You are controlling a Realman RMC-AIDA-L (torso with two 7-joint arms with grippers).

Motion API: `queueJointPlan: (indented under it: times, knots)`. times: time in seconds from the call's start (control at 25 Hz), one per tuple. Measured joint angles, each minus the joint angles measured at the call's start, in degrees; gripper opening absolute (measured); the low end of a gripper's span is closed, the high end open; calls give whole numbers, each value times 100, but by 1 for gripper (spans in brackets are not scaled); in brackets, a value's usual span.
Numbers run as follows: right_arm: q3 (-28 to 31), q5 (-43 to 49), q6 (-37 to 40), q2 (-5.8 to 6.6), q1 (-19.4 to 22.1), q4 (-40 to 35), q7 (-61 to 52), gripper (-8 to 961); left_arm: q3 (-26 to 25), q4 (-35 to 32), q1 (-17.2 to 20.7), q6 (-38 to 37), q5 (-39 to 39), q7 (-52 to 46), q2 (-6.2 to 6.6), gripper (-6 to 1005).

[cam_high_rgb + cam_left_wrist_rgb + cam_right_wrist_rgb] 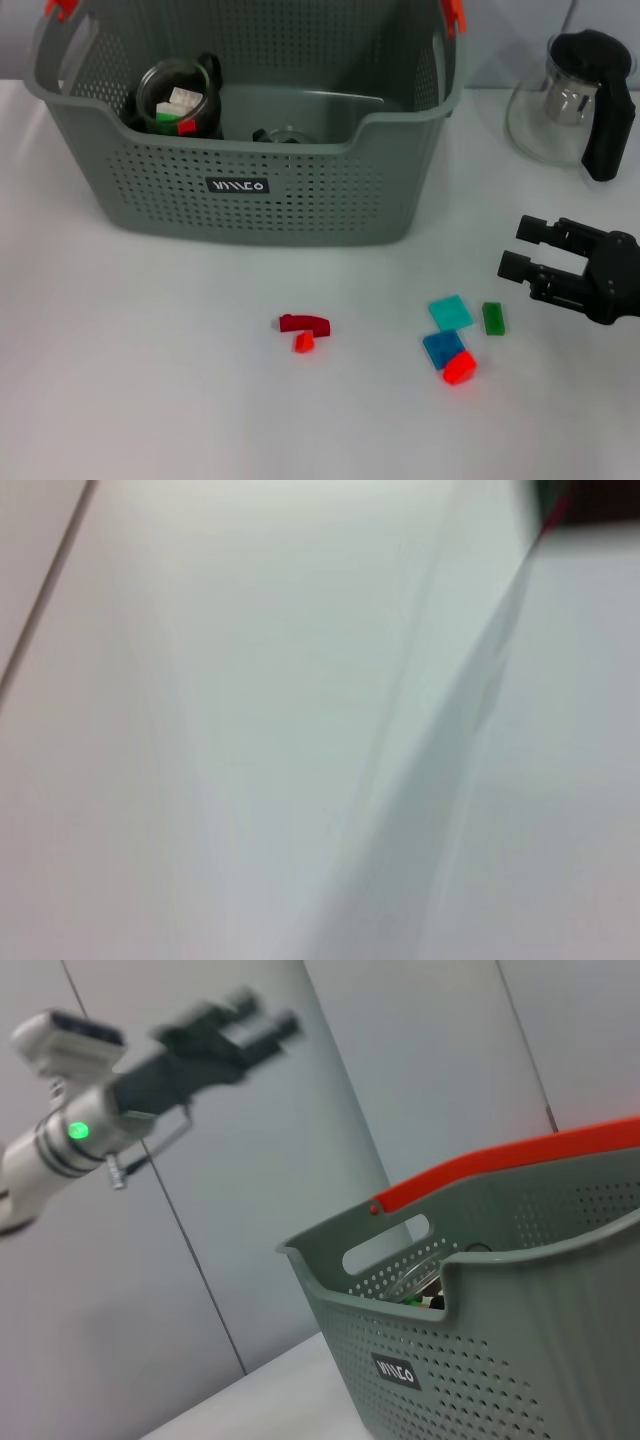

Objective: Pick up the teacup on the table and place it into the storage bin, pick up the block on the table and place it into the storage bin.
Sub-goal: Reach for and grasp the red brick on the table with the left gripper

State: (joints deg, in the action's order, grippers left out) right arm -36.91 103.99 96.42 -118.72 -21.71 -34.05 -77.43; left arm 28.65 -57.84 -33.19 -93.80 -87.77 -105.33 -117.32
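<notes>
The grey-green perforated storage bin (300, 190) stands at the back of the white table, also seen in the right wrist view (520, 1340). Inside it, at its left end, is a glass teacup (178, 100) with a black handle, holding small white, green and red pieces. Loose blocks lie on the table in front: a dark red curved one (304, 323), a small orange one (303, 342), then teal (450, 312), green (493, 318), blue (440, 347) and red (460, 368). My right gripper (522, 248) is open, just right of the green block. My left gripper (240, 1020) hangs high in the air.
A glass teapot (570, 100) with a black handle and lid stands at the back right, behind my right gripper. A second round object (283, 135) lies on the bin's floor. The bin's orange handle (520, 1165) is folded down along the rim.
</notes>
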Motion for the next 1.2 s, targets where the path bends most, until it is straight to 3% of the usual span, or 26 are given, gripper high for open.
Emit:
queueJointPlan:
  times: [0.08,0.2,0.48,0.8,0.96,1.2]
  knots:
    - [0,-12,-1,-1,0,-1,0,759,-375,558,-2,-638,463,262,77,669]
    - [0,-19,5,1,-8,-5,0,759,-534,913,72,-1146,265,585,117,661]
    - [0,-2,7,-7,-34,4,-3,759,-156,889,624,-1630,-1498,1772,-167,658]
    - [0,14,0,0,9,4,-43,759,443,859,818,-1161,-3527,2674,-378,657]
    - [0,10,-2,-3,15,4,-23,759,865,901,824,-919,-3746,3059,-483,657]
    - [0,-1,-40,-21,24,4,-14,759,1038,1291,738,-103,-3771,3747,-685,656]
